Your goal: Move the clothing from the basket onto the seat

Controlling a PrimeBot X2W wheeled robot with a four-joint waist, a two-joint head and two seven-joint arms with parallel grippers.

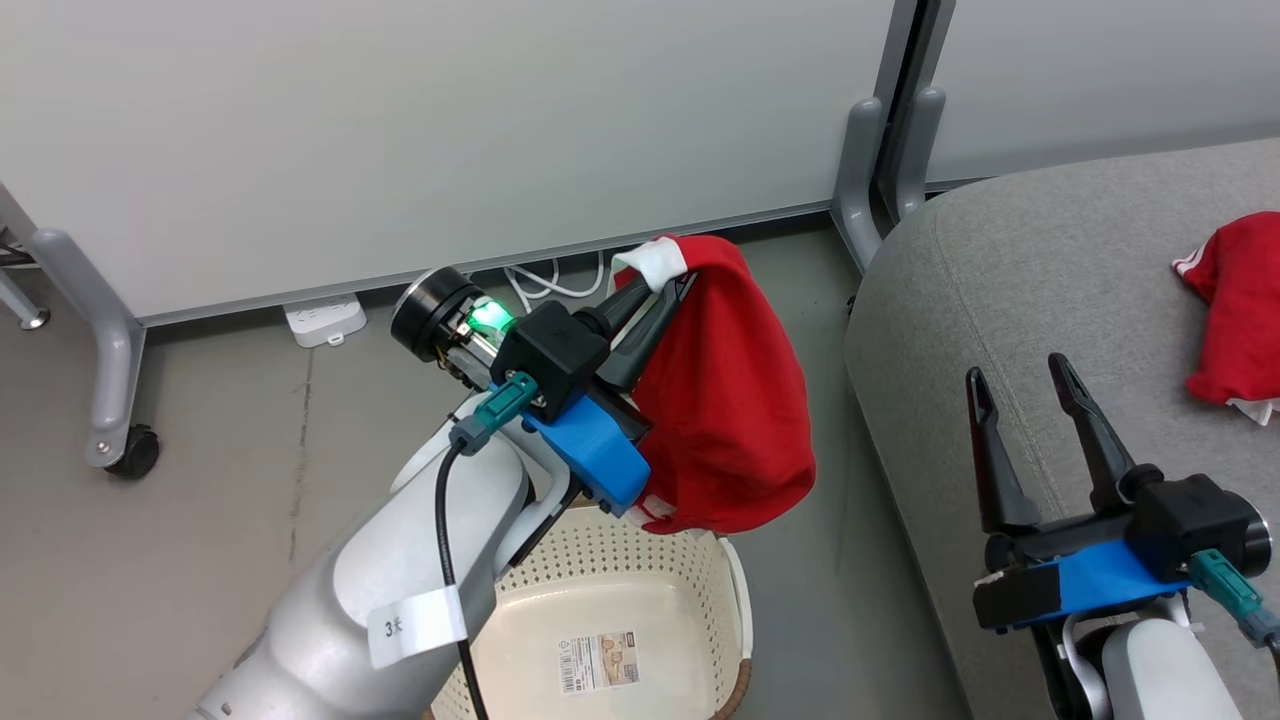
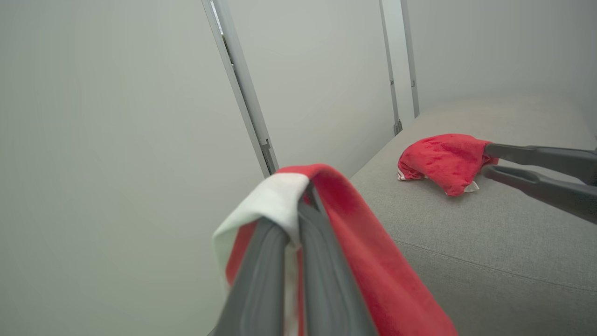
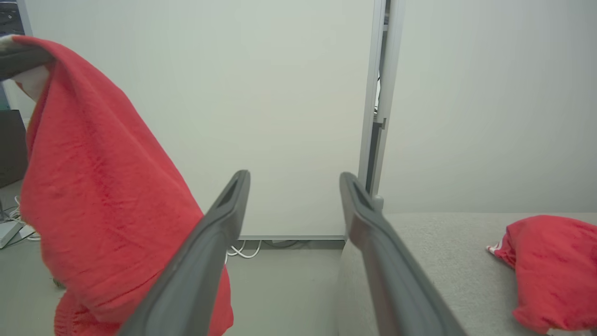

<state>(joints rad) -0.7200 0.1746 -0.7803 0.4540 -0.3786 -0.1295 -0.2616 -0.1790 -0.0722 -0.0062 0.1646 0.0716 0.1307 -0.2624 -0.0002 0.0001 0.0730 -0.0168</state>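
Head view: limp red garment [image 1: 725, 400], white-trimmed, in pinch of left claw [image 1: 665, 284]; right claw [image 1: 1017, 368] spread.

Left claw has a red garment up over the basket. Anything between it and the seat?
Nothing visible. The garment hangs from the left claw above the basket; bare floor separates it from the seat. The open right claw is over the seat's near part; the second garment lies farther along.
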